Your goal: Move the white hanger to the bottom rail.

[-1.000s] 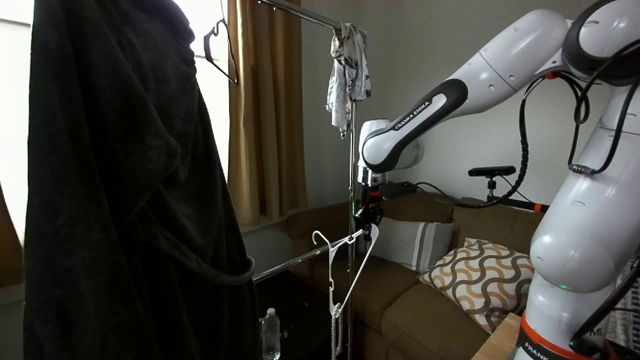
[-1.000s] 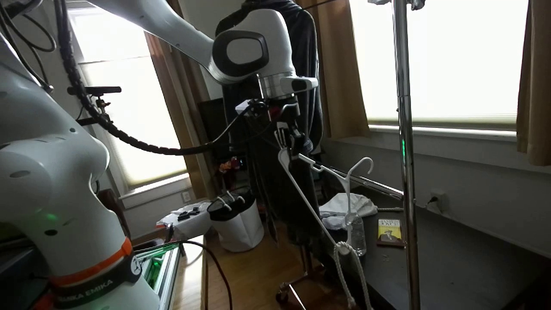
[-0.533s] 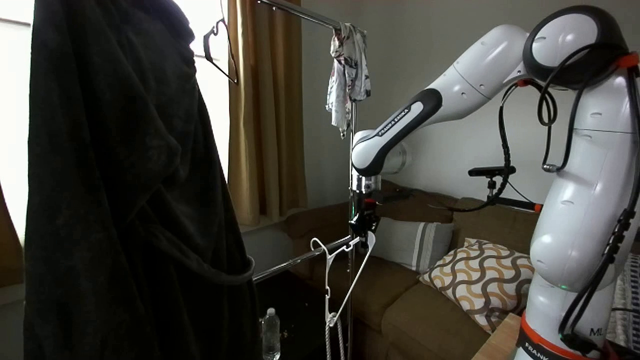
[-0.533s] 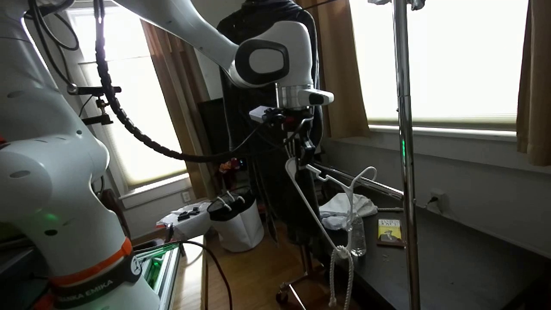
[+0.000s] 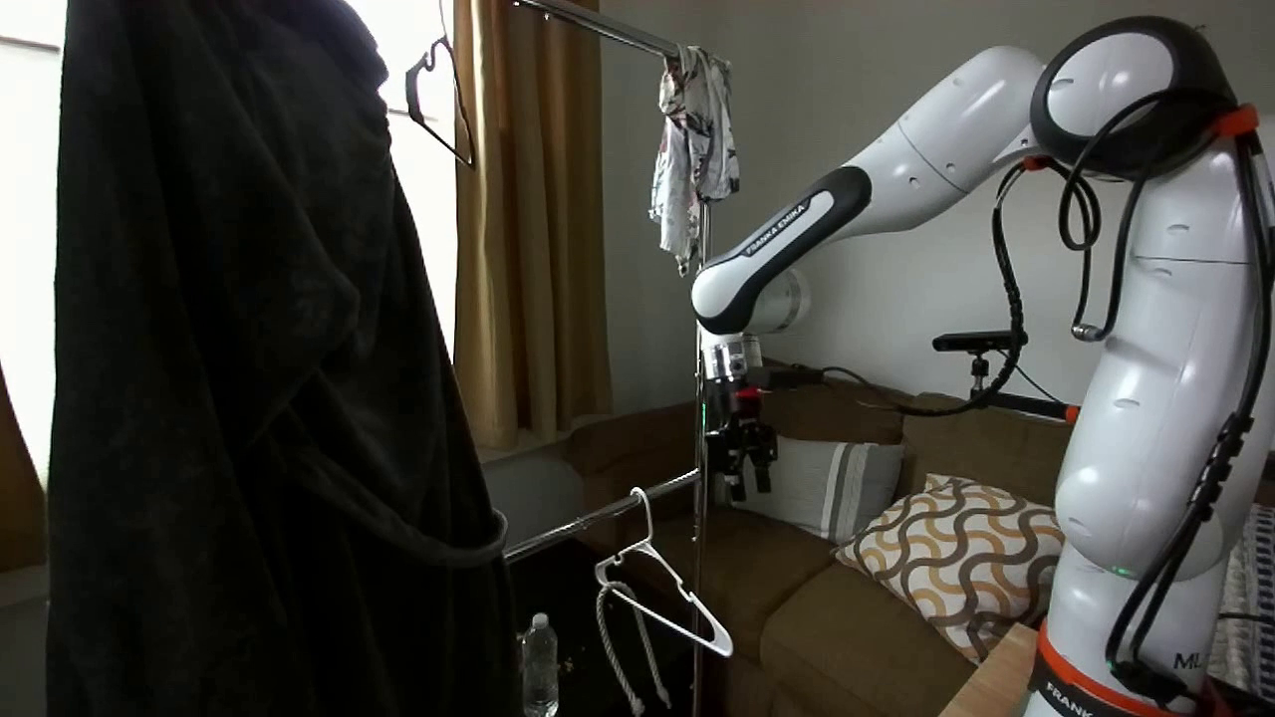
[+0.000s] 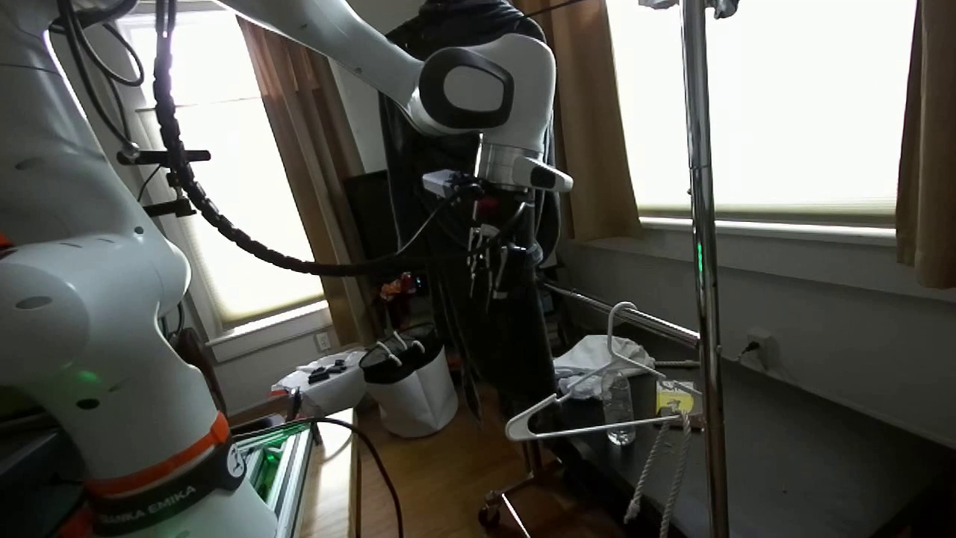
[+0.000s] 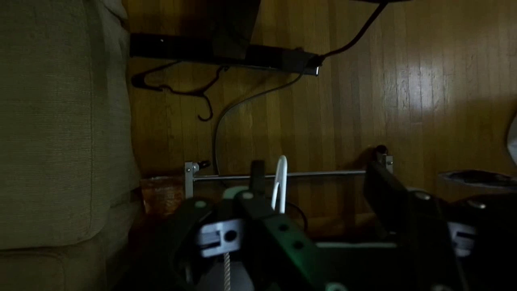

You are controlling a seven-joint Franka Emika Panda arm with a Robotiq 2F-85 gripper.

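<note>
Away from the claw (image 5: 750,488) the white hanger (image 5: 646,547) has swung since the earlier frame, where one of its shoulders was at the fingertips; it now hangs lower, apart from the arm (image 5: 911,164). Its hook lies over the bottom rail (image 5: 588,521), near the rack's upright post (image 6: 697,134), as both exterior views show. It hangs tilted: the end that carries a twisted rope (image 6: 677,472) is raised, and the bare end dips. Two lengths of the rope dangle beneath.

The claw is released. In the wrist view its fingers (image 7: 257,177) stand spread well apart, and a white part of the hanger shows beyond them, in the gap, closer to one finger. In both exterior views the claw points downward, above the hanger and clear of it.

A patterned cloth (image 5: 687,149) hangs at the end of the upper crossbar (image 5: 598,28), and a large dark coat (image 5: 229,349) fills one side of an exterior view, with a black hanger (image 5: 412,95) beside it. Behind the white hanger, a dark bench (image 6: 806,463) carries a clear bottle (image 6: 617,397) and a yellow book (image 6: 670,400), the latter partly covered by the hanger's end. Farther off, a brown sofa (image 5: 847,617) holds a striped pillow (image 5: 812,483) and a wavy-patterned cushion (image 5: 961,553).
</note>
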